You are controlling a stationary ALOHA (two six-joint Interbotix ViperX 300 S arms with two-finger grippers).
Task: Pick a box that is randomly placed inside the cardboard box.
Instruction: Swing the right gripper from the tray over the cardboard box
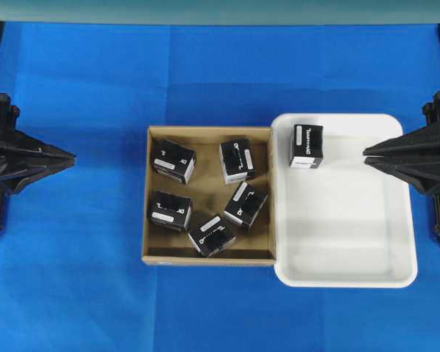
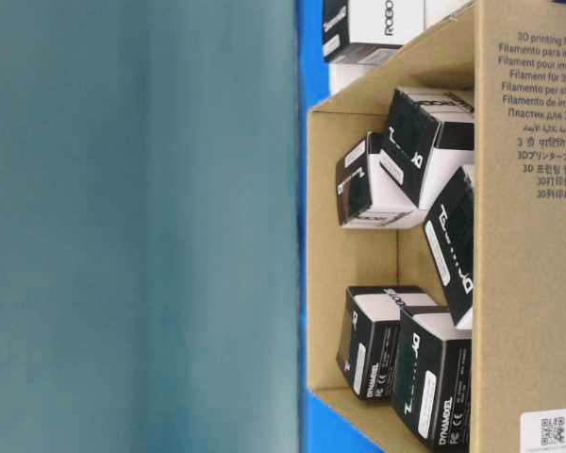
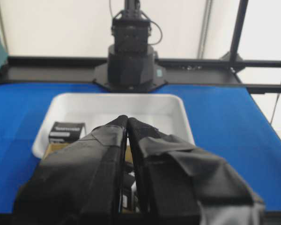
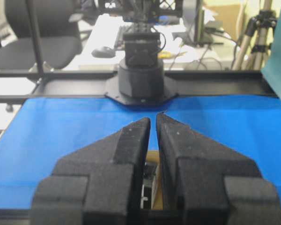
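Observation:
The brown cardboard box (image 1: 155,195) sits mid-table with several black boxes lying inside it at odd angles, among them one (image 1: 174,160) at the back left and one (image 1: 212,235) at the front. The table-level view shows the same boxes (image 2: 373,184) behind the carton's printed wall (image 2: 528,283). My left gripper (image 1: 72,155) rests shut over the blue cloth, well left of the carton. My right gripper (image 1: 365,154) hovers at the tray's right rim, its fingers nearly touching and nothing between them. Both wrist views show pinched fingertips (image 3: 128,119) (image 4: 153,119).
A white plastic tray (image 1: 352,242) touches the carton's right wall, and another black box (image 1: 306,145) stands in its back left corner, also seen from the left wrist (image 3: 65,131). Blue cloth (image 1: 73,279) covers the table. Black arm bases stand at both sides.

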